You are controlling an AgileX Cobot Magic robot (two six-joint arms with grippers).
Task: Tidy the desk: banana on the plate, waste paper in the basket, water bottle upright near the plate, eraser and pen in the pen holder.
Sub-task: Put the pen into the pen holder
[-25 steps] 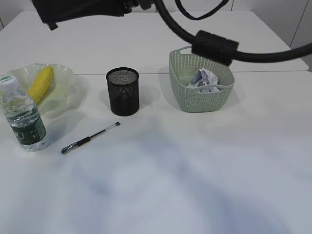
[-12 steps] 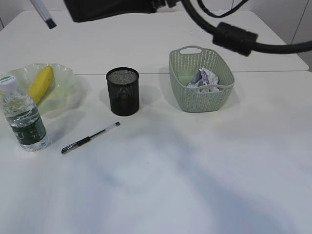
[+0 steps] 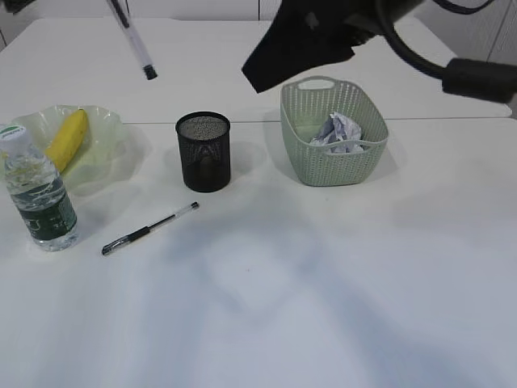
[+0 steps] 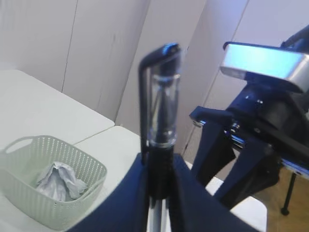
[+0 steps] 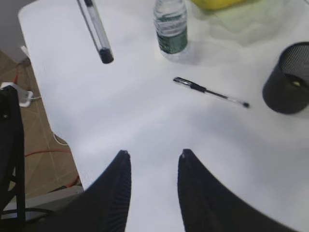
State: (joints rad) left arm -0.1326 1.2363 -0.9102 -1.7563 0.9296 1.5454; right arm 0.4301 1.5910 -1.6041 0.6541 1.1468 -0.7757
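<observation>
Exterior view: a pen [image 3: 133, 40] is seen hanging at a slant high over the left rear of the table, tip down, its upper end lost beyond the frame's top edge where the left gripper would be. The pen holder [image 3: 203, 151] stands below and to the right of that tip, well apart. A second pen [image 3: 149, 229] lies flat on the table, forward of the holder, its long axis running from near left to far right.

Left wrist view: the left gripper [image 4: 157, 166] is seen nearly closed, its dark jaws clamped on the held pen's barrel, the capped end rising between them. The basket [image 4: 50, 181] with waste paper [image 4: 58, 180] lies to the left below.

Right wrist view: the right gripper [image 5: 153, 162] is seen empty, jaws partly apart. The lying pen is ahead and below it, crosswise to the jaws. This arm is judged the nearer one for it.
</observation>
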